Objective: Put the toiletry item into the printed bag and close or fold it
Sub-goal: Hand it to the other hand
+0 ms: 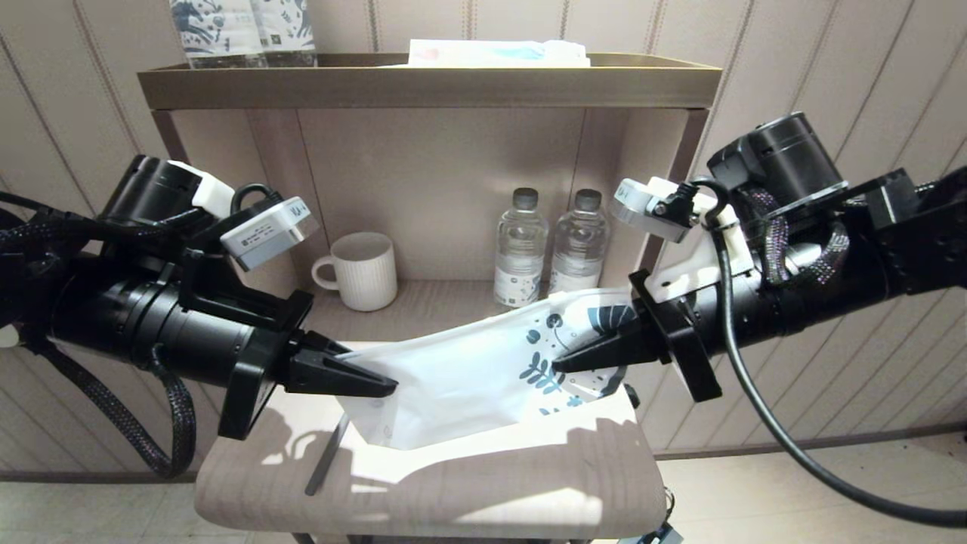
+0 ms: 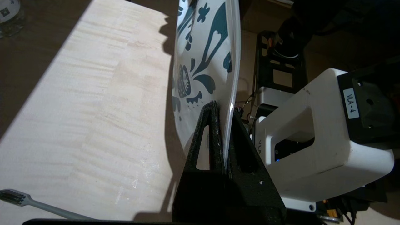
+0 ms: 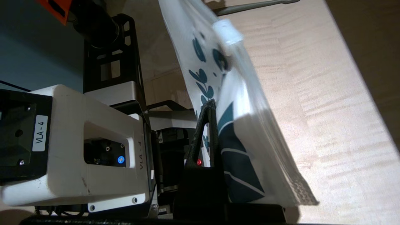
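Note:
The printed bag (image 1: 461,378) hangs stretched between both grippers above the small light wooden table (image 1: 529,483). It is a white zip pouch with dark blue leaves at its right end. My left gripper (image 1: 387,385) is shut on its plain left edge, and the bag (image 2: 203,62) runs out from between the left gripper's (image 2: 224,110) jaws. My right gripper (image 1: 560,365) is shut on the printed end (image 3: 247,125); one of its fingers (image 3: 210,107) shows, the other is behind the bag. The grey toothbrush (image 1: 326,453) lies on the table under the left gripper, with its bristles (image 2: 12,196) visible.
Behind the table is a shelf niche holding a white ribbed mug (image 1: 363,270) and two water bottles (image 1: 520,249) (image 1: 578,242). Blue-patterned packs (image 1: 242,30) stand on the shelf top (image 1: 423,83). The bag's white zip slider (image 3: 228,32) sits along its upper edge.

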